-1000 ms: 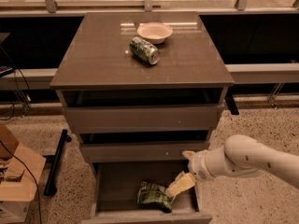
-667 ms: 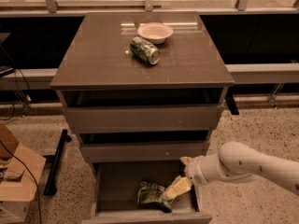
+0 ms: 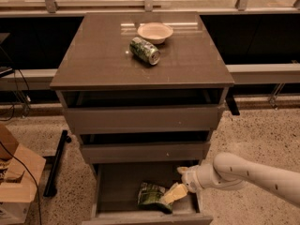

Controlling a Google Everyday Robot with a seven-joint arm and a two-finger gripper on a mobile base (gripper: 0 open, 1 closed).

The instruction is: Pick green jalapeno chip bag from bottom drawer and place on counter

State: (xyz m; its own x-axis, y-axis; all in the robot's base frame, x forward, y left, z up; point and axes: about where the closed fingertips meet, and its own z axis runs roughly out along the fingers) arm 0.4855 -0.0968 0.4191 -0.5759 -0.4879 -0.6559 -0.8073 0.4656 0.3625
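The green jalapeno chip bag [image 3: 152, 195] lies crumpled inside the open bottom drawer [image 3: 117, 184], toward its right front. My gripper [image 3: 171, 194] reaches down into the drawer from the right on a white arm, its pale fingers above the bag's right end. The counter [image 3: 98, 55] is the glossy grey-brown top of the cabinet, above the two upper drawers.
A green soda can [image 3: 145, 50] lies on its side on the counter beside a white bowl [image 3: 155, 32]. A cardboard box [image 3: 16, 182] and a black bar [image 3: 56, 163] lie on the floor at the left. A rail runs behind the cabinet.
My gripper has moved left and lower into the drawer, closing the gap to the chip bag. The bag has not visibly moved.
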